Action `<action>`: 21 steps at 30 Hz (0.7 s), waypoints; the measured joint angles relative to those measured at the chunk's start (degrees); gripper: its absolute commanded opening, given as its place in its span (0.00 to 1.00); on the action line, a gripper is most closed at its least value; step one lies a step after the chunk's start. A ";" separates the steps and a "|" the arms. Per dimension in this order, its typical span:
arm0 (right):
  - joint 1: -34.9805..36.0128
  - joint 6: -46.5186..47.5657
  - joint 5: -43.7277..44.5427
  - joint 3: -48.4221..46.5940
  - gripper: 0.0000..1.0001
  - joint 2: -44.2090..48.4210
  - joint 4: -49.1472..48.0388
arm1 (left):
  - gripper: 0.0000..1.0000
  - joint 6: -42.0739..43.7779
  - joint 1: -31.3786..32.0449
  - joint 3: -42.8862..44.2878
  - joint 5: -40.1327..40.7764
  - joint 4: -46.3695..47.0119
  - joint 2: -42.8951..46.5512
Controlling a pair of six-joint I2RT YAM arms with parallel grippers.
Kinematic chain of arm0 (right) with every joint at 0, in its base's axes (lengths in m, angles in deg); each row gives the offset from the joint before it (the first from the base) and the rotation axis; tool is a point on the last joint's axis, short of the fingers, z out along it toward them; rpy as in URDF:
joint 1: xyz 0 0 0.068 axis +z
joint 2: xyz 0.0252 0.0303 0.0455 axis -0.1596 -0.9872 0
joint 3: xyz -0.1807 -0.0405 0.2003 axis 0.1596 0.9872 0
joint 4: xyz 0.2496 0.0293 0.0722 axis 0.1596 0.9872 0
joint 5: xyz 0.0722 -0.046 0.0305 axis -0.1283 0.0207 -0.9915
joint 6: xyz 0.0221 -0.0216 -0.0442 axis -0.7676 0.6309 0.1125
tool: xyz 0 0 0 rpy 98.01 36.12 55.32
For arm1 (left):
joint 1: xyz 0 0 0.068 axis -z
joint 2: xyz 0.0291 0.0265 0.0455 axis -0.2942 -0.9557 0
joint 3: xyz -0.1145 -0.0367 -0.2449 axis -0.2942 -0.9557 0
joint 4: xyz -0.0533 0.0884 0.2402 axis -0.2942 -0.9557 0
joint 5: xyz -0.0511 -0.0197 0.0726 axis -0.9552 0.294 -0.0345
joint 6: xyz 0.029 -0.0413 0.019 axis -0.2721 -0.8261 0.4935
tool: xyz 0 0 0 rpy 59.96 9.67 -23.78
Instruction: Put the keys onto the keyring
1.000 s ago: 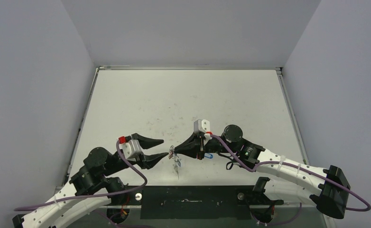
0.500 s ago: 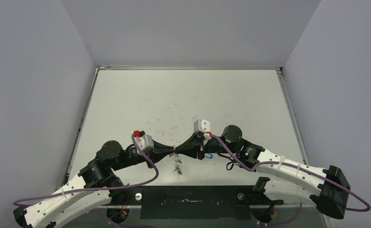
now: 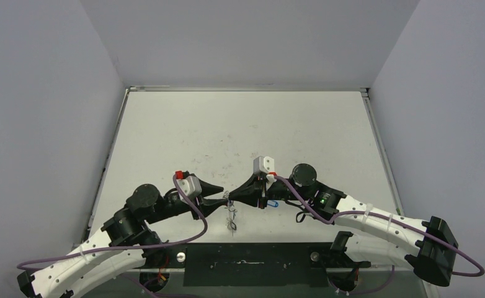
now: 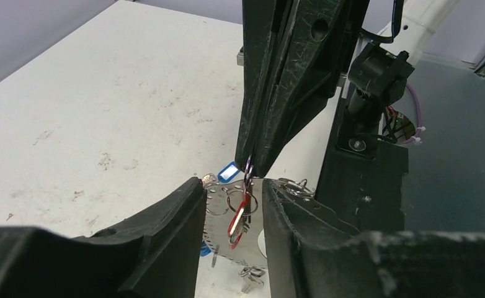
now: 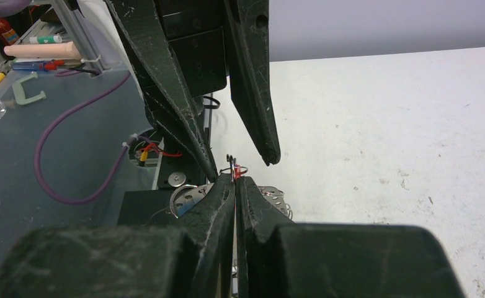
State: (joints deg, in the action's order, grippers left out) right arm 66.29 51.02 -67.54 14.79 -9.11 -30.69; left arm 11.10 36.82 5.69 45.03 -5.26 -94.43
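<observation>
1. We see a white worktop (image 3: 240,124), scuffed with dark marks (image 3: 227,155) around its middle.
2. Plain grey walls (image 3: 246,37) close it in on three sides.
3. A black plate (image 3: 246,264) lies along its near edge.
4. Off the worktop, on a blue-grey surface (image 5: 72,167), we make out a pale green C-shaped piece (image 5: 28,90) and a pink tube (image 5: 38,49).

The red-tagged key (image 4: 238,217) has a glossy plastic tag and bright metal rings; the blue tag (image 4: 227,171) at its eleven o'clock is plastic; table (image 4: 103,93) matt, scuffed; left gripper (image 4: 232,186) scratched black plastic.
</observation>
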 measured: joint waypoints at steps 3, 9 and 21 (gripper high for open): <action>0.00 0.00 0.00 0.00 0.00 0.00 -0.15 | 0.35 -0.04 0.00 0.00 0.42 -0.31 0.17; 0.00 -0.02 0.00 0.00 0.00 0.00 -0.20 | 0.16 -0.17 0.00 0.00 0.39 -0.07 0.09; -0.07 0.09 0.68 0.00 0.15 0.00 -0.07 | 0.00 -0.35 0.04 0.00 -1.16 0.85 -0.79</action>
State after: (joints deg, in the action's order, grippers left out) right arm 66.22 51.11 -66.86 14.79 -9.11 -30.75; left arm 10.75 36.87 5.69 43.87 -4.41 -95.21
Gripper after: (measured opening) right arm 0.037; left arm 0.014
